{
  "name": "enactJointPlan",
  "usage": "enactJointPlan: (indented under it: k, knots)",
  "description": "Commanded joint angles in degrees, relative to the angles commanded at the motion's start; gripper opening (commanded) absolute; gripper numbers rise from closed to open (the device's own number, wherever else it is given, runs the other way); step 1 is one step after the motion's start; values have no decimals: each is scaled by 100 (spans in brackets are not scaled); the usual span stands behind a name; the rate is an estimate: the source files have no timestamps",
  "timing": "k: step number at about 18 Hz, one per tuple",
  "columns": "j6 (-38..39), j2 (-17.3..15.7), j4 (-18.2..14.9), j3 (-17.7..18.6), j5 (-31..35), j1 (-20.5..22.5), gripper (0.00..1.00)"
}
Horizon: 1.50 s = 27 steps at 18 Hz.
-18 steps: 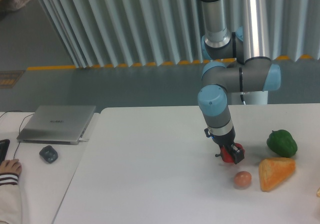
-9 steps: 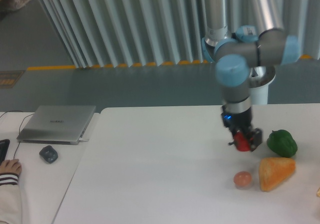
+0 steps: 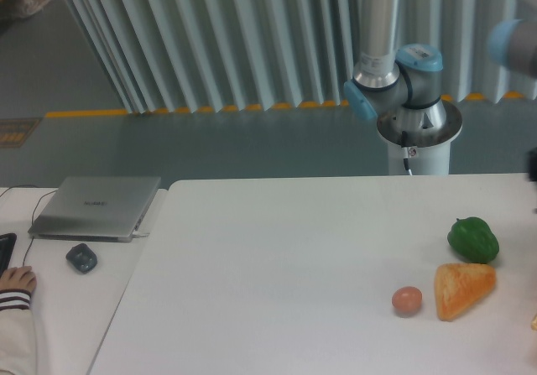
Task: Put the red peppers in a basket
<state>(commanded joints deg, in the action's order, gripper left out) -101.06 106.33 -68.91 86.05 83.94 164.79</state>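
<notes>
The red pepper does not show in the camera view; it has gone out of frame. No basket shows either. The gripper is out of view past the right edge. Only the arm's base column (image 3: 409, 132), its upright link (image 3: 375, 23) and a blue-capped joint (image 3: 516, 46) at the top right show. A dark blurred bit (image 3: 533, 165) sits at the right edge; I cannot tell what part it is.
On the white table (image 3: 277, 257) at the right lie a green pepper (image 3: 472, 239), an orange wedge-shaped piece (image 3: 462, 289) and a small pinkish-tan ball (image 3: 407, 299). On the left side table are a closed laptop (image 3: 96, 206), a dark mouse (image 3: 81, 257) and a person's hand (image 3: 15, 283).
The gripper, shut on the red pepper, lifted from the table near the ball, swung right and up, and has left the frame with the pepper. The other items have not moved.
</notes>
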Motion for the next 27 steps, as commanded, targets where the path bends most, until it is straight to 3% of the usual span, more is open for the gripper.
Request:
enactJointPlan:
  k: [3,5,10,11,12,15,17,18,19,23,27]
  knots:
    - [-405,518,166,-360,9,150,29]
    - [-493,835,456,-510,9,168,29]
    - [-633,1512,1195,-563,35,159,30]
    - [-704,1661,1343,-563,35,159,31]
    - [-722,1732,1415,-546,35,159,39]
    - [-678,1698,1380,-502,53,159,64]
    - [-669,1636,1354,-423,105,150,73]
    - [-669,1523,1354,-336,297,150,93]
    - [-661,1478,1354,-317,325,150,100]
    - [-643,1215,1152,-291,325,141,100]
    - [-381,785,618,-265,264,-16,100]
